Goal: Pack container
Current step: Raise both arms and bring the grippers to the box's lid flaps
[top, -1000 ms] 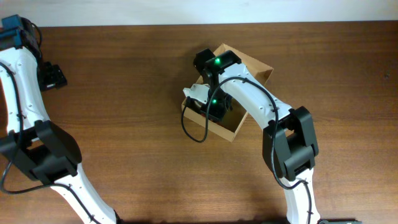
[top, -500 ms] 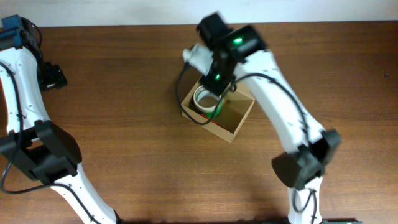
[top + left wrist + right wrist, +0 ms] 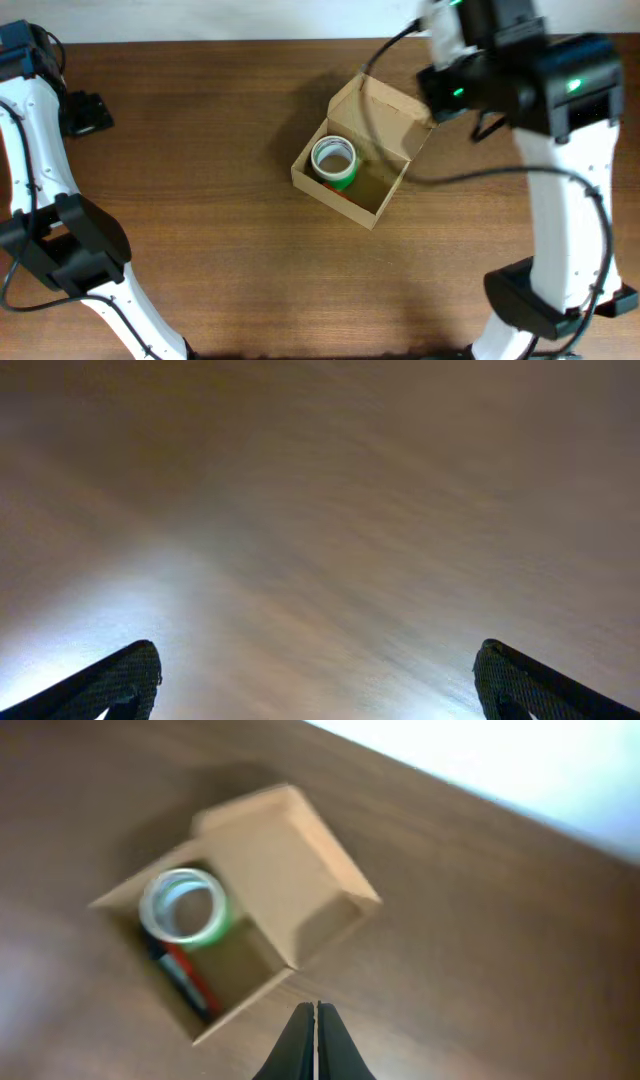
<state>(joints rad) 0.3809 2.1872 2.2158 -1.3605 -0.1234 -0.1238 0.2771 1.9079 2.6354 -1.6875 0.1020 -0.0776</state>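
Observation:
The container [image 3: 378,205] is a tan cardboard box lying open at the table's middle, its flap lid [image 3: 388,103] folded back to the far right. Inside stand a green tape roll [image 3: 334,161] and a red and blue pen along the near wall. The right wrist view shows the box [image 3: 300,870], the roll [image 3: 183,907] and the pen [image 3: 188,982]. My right gripper [image 3: 316,1025] is shut and empty, high above the table to the right of the box. My left gripper [image 3: 318,680] is open and empty over bare wood at the far left [image 3: 86,112].
The brown wooden table [image 3: 200,250] ends at a white wall along the far edge. My raised right arm [image 3: 520,70] hangs over the table's right part and hides it from above.
My right gripper has risen out of the box and swung up to the right, leaving the green tape roll inside. The left arm has moved only slightly.

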